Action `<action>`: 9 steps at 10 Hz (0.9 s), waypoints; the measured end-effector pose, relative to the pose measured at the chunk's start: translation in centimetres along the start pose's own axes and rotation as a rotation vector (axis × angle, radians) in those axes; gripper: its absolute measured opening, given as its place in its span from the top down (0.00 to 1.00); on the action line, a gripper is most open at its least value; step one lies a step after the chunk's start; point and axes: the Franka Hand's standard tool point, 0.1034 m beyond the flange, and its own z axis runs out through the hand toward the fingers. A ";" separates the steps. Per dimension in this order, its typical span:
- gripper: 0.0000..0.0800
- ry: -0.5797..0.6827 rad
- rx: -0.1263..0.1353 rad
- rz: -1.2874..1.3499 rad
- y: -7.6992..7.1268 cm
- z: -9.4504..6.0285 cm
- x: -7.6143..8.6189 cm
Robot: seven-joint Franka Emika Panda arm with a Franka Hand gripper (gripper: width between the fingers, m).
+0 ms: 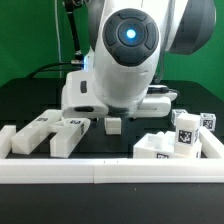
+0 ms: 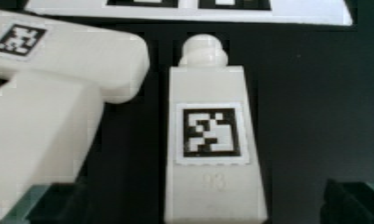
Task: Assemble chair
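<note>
Step in hand: picking up a bar [image 2: 210, 130] (pegged end, tag facing up). Gripper [image 2: 198, 205] hung over it, fingers [image 2: 38, 205] spread wide, one on either side, apparently clear of it. Bar lay lower centre of the exterior view, beneath the arm [image 1: 125, 50]. Next move probably calls for a descent, then closing squarely across its width.

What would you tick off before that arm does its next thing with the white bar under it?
1. Fingers open: ok, they stand wide apart, one on each side of the bar.
2. Bar centred between the fingers: ok, it lies about midway in the wrist view.
3. Nothing gripped yet: ok, dark gaps show on both sides of the bar.
4. Room for a finger next to the big piece: cannot tell, only a narrow gap separates it from the bar.
5. Bar's tag facing up: ok.
6. Height above the bar: cannot tell, the arm hides it in the exterior view.
</note>
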 end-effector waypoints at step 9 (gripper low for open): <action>0.61 0.000 0.004 0.002 0.2 1.8 0.3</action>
